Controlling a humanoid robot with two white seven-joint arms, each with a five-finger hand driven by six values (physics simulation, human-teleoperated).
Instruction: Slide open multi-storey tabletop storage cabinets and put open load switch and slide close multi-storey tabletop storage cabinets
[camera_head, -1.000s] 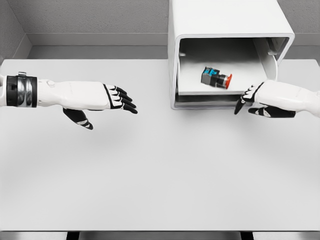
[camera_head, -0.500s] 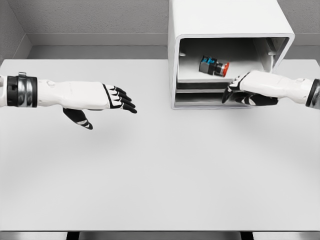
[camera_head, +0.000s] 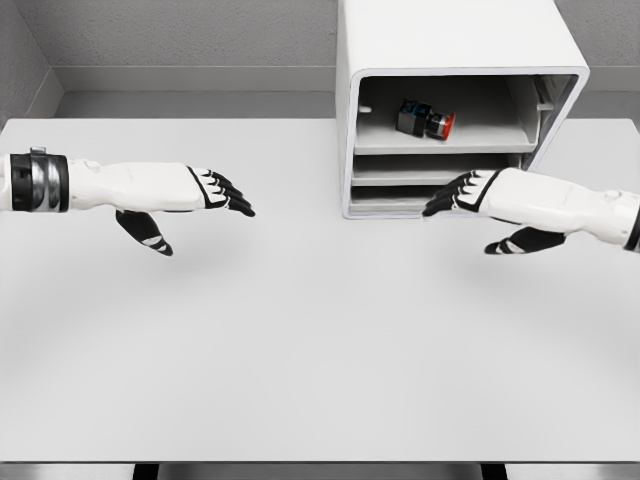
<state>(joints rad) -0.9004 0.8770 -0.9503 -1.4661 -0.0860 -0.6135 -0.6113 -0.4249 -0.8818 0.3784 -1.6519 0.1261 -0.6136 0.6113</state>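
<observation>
Two white robot hands with black fingertips, both extended flat and grasping nothing. Right hand (camera_head: 465, 193) at the lower front of a white, rounded, multi-storey storage cabinet (camera_head: 450, 40), fingertips touching or just short of its lowest drawer edge. Left hand (camera_head: 215, 190) hovering well apart, over the pale grey bench (camera_head: 300, 350). Small black and blue load switch with a red button (camera_head: 424, 119) lying on the upper white drawer tray (camera_head: 440, 142), tucked inside the cabinet. Placement seemingly done; tray apparently pushed home, closing near complete or finished.
</observation>
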